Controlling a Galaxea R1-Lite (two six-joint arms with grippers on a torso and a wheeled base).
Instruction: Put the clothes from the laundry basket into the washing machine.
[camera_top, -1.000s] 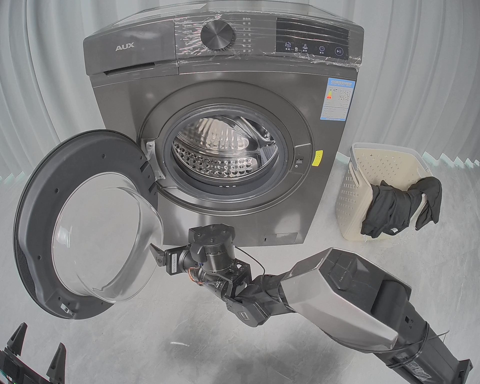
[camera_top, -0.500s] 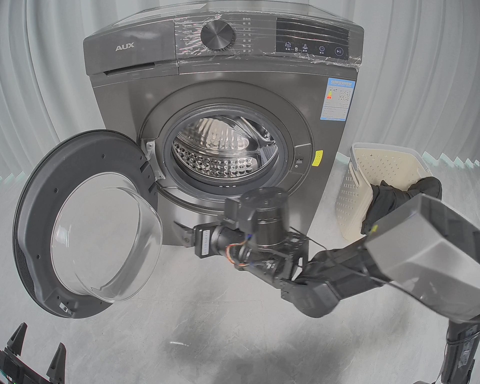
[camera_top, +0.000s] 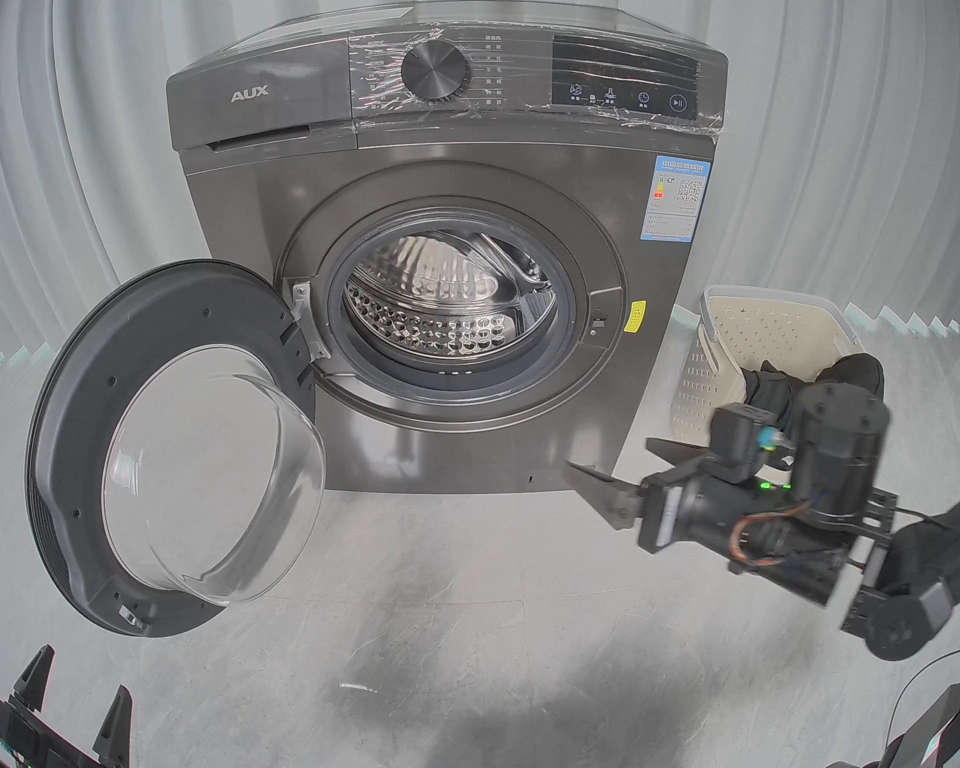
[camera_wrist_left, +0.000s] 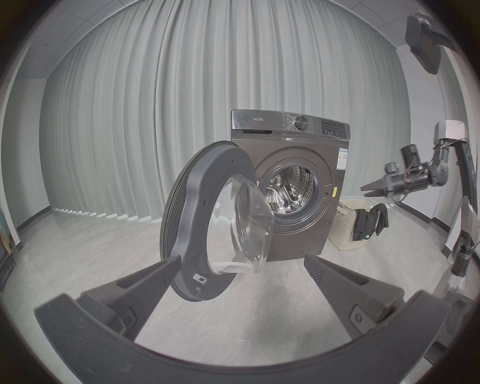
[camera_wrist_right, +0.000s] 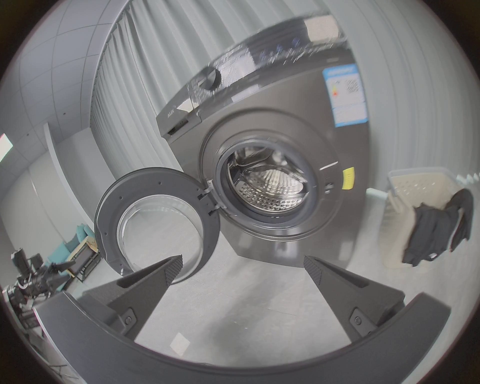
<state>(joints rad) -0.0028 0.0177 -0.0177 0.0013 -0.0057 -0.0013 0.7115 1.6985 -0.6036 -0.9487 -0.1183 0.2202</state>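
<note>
The grey washing machine (camera_top: 250, 210) stands with its round door (camera_top: 90, 400) swung open to the left, and its steel drum (camera_top: 440, 290) holds nothing I can see. To its right a cream laundry basket (camera_top: 775, 318) sits on the floor with black clothes (camera_top: 862, 372) draped over its rim. My right gripper (camera_top: 628, 465) hovers open and empty in front of the basket, fingers pointing left, and its wrist hides part of the clothes. My left gripper (camera_top: 75, 685) is low at the near left, open and empty. The right wrist view shows the black clothes (camera_wrist_right: 432, 227) off to the side.
Bare grey floor (camera_top: 450, 620) stretches in front of the machine. The open door juts out on the left. A pleated white curtain (camera_top: 80, 150) runs behind everything. In the left wrist view my right gripper (camera_wrist_left: 374, 187) hangs above the laundry basket (camera_wrist_left: 344, 226).
My right arm swung from low in front of the open door across to the right and rose, ending in front of the basket. The left gripper stayed put.
</note>
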